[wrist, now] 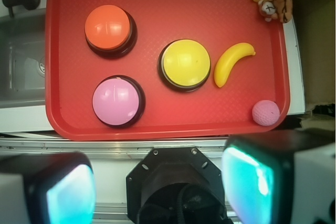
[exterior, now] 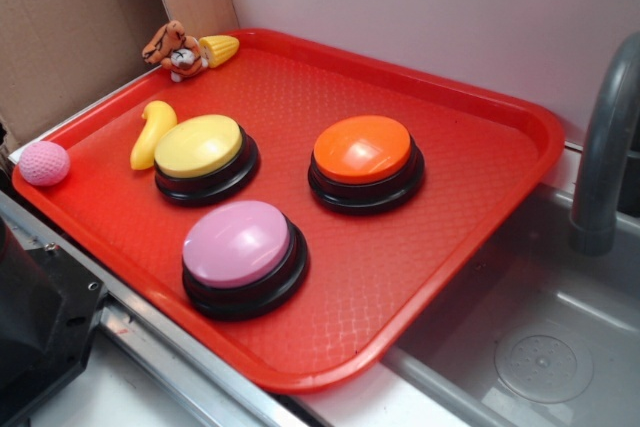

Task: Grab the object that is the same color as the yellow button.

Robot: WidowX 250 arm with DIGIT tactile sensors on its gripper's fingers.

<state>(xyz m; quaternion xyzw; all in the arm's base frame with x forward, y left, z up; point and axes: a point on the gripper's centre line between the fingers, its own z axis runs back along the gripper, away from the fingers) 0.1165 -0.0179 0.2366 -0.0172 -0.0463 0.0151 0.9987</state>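
A small glossy yellow banana-shaped toy (exterior: 151, 134) lies on the red tray (exterior: 470, 157), just left of the yellow dome button (exterior: 200, 147) on its black base. In the wrist view the toy (wrist: 231, 62) lies right of the yellow button (wrist: 186, 63). My gripper (wrist: 160, 190) is high above the tray's near edge, far from the toy. Its two fingers are wide apart and nothing is between them. Only a bit of the gripper shows in the exterior view.
An orange button (exterior: 363, 152) and a pink button (exterior: 240, 245) also stand on the tray. A ridged yellow corn cone (exterior: 219, 49) and a small brown plush (exterior: 174, 48) lie at the far corner. A pink ball (exterior: 44, 163) sits at the left corner. A sink (exterior: 560, 347) with a grey faucet (exterior: 605, 147) is to the right.
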